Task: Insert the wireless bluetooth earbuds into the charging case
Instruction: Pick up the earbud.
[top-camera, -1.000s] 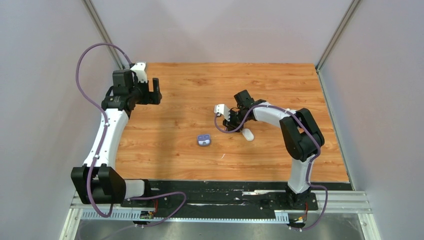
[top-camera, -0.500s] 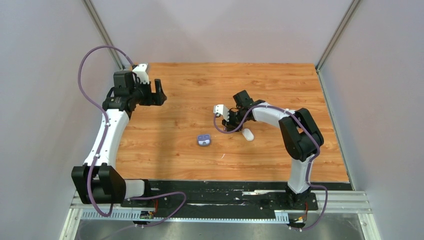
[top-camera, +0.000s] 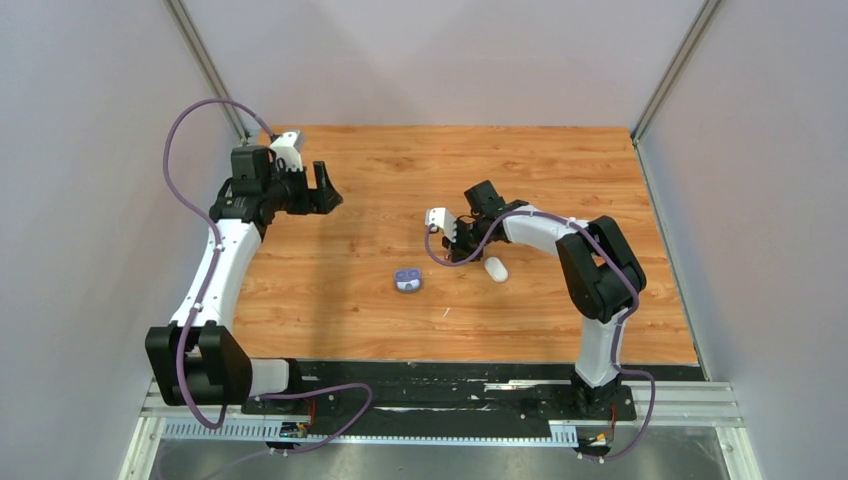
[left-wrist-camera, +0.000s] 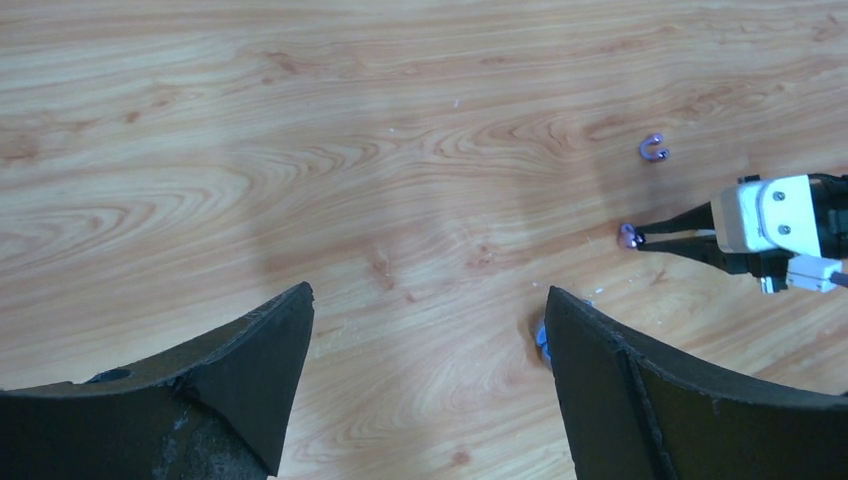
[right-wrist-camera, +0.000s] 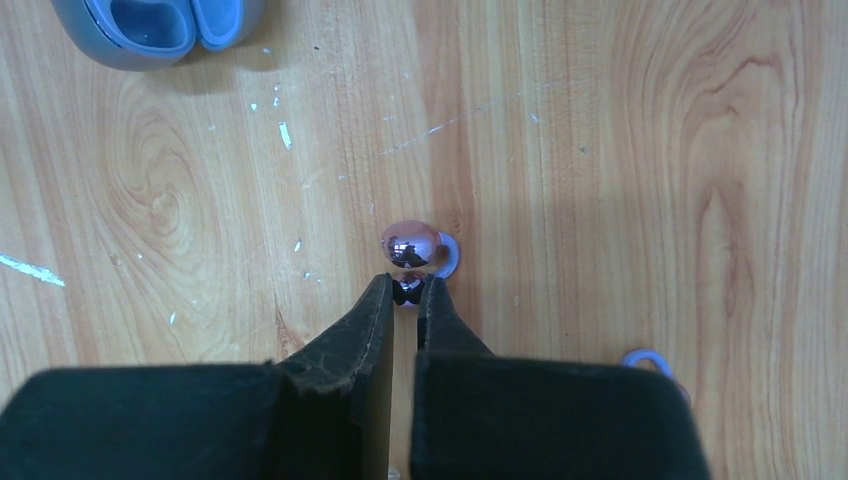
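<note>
Worktop (top-camera: 380, 170) of orange wood grain fills my overhead view; my left arm (top-camera: 215, 265) runs up the left side toward the far corner; my right arm (top-camera: 595, 270) bends in from the right, its wrist low over the middle of the boards.

Left jaws hang above bare wood, spread wide and holding nothing; on the left wrist view both dark fingers (left-wrist-camera: 250, 385) frame the bottom corners with open grain between them.

Right jaws point down at the worktop, drawn almost together; on the right wrist view their tips pinch the small dark stem of the purple bud (right-wrist-camera: 410, 243).

White case (top-camera: 495, 268) lies just right of the right jaws; the open case (top-camera: 407, 281), blue-grey, sits to the left of those jaws, its two blue hollows facing up in the top left corner of the right wrist view.

Purple bud rests on the wood, glossy and round, just ahead of the jaw tips and well apart from the open case; a pale ring (right-wrist-camera: 447, 257) touches its right side.

Smallest of all, a purple loop (left-wrist-camera: 653, 148) lies on the boards, apart from the bud; I cannot tell what it is.
</note>
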